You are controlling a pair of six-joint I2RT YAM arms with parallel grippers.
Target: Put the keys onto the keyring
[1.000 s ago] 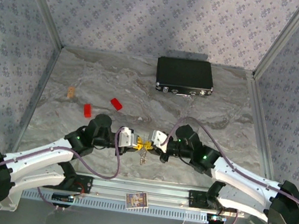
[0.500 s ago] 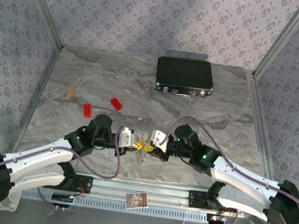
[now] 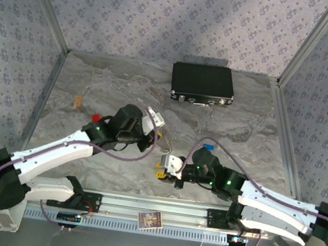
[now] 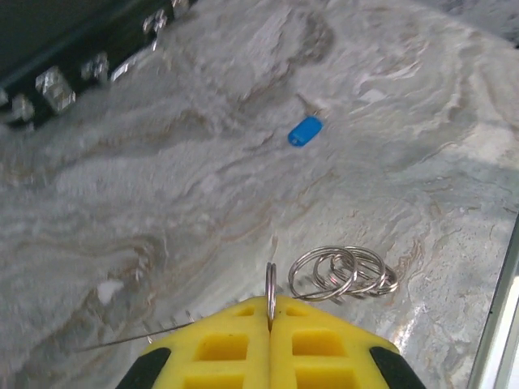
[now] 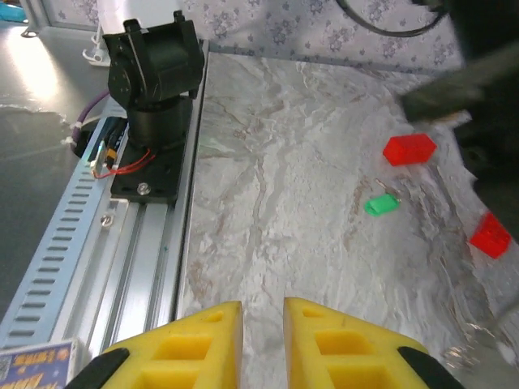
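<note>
We see the keyring (image 4: 350,275) dangling above the bench (image 3: 244,119), pinched in the closed left pincer (image 4: 270,306) on a raised, outstretched arm. The blue key (image 4: 306,130) lies mid-bench. The right pincer (image 5: 263,316), slightly parted and empty, hovers by the near edge.

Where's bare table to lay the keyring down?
Bare: the right side, bordered by the black case, the blue key and the right wall; also the far-left corner beside the case. Crowded: the middle, where the left pincer, the right pincer, the keyring, the green key and the red blocks sit close.
</note>
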